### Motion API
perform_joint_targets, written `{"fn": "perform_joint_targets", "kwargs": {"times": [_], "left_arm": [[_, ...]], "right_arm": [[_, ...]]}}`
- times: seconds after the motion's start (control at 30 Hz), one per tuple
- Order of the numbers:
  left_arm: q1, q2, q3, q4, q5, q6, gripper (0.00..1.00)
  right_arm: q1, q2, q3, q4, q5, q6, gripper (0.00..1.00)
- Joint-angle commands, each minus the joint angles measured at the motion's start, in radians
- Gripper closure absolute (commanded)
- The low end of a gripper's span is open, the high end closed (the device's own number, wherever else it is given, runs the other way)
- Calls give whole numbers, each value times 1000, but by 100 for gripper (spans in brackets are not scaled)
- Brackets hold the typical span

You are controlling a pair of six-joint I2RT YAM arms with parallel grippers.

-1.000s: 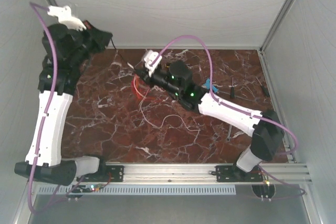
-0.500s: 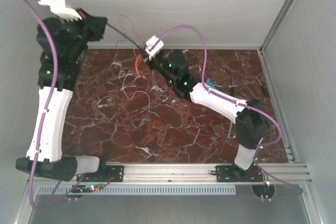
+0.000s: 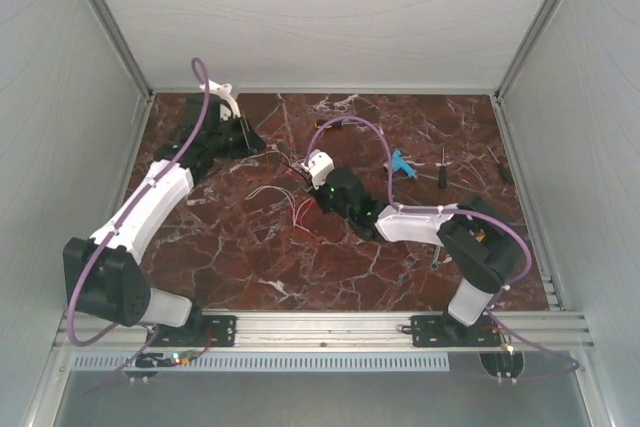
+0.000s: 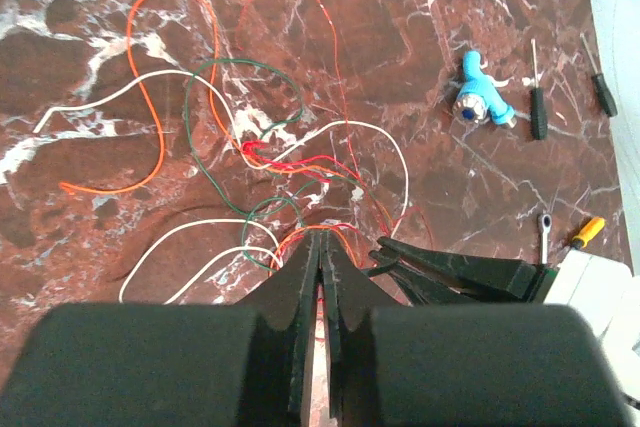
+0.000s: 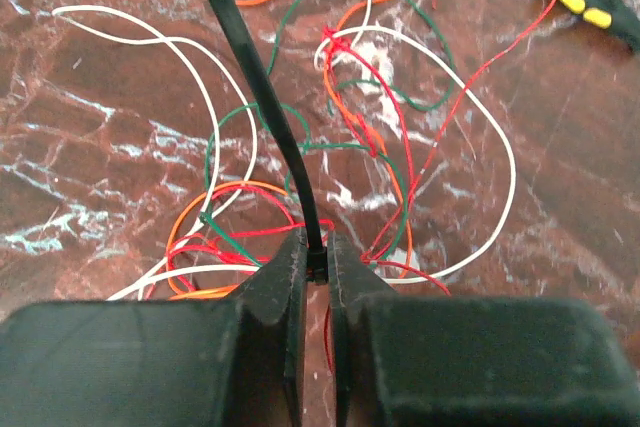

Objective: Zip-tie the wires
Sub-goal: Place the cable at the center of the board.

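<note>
- Left pincer (image 4: 322, 239), pressed together, its tips at the tangle's edge; whether it pinches a strand cannot be told.
- The wires (image 4: 290, 159), thin red, white, orange and green strands, lie looped mid-table (image 3: 230, 247) between both arms.
- Right pincer (image 5: 316, 252) pinches a black zip tie (image 5: 264, 87) above them.

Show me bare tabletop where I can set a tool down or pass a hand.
Best: the bare strip of table along its near edge, in front of the wires. Also the far right corner, behind the blue tool. Crowded: the middle around the wires, and the right side with its screwdrivers.
</note>
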Motion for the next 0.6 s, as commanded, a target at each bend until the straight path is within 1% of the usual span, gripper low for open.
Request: {"fn": "perform_joint_targets", "kwargs": {"times": [0.0,0.07,0.1,0.17,0.2,0.23,0.27,0.3,0.33,0.37,0.4,0.47,0.5,0.53,0.57], "left_arm": [[-27,40,-2,48,-45,-8,100],[-28,61,-9,50,-44,-14,100],[-29,69,-11,55,-38,-21,100],[-35,83,-8,73,-32,-27,100],[-39,92,1,84,-35,-25,88],[-42,103,19,80,-47,-21,71],[-42,117,52,62,-57,-13,47],[-42,134,95,34,-71,1,26],[-42,151,142,0,-90,17,7],[-42,164,193,-37,-116,33,1],[-42,174,243,-69,-146,49,0],[-42,171,329,-115,-204,78,0],[-42,163,360,-128,-239,96,0],[-42,148,383,-137,-282,117,0],[-42,127,397,-135,-326,138,0]], "right_arm": [[15,-91,-26,-71,39,81,100],[22,-111,-35,-104,36,88,100],[24,-119,-36,-117,34,92,97],[25,-136,-16,-160,30,105,81],[24,-142,5,-188,30,109,69],[23,-148,38,-219,28,109,55],[23,-155,74,-259,28,103,46],[22,-163,121,-303,28,97,37],[21,-170,174,-355,27,89,27],[18,-177,226,-411,23,85,18],[16,-185,285,-463,19,81,15],[12,-211,380,-548,20,66,14],[11,-231,416,-569,25,53,4],[7,-253,439,-579,34,40,2],[0,-280,456,-582,40,27,2]]}}
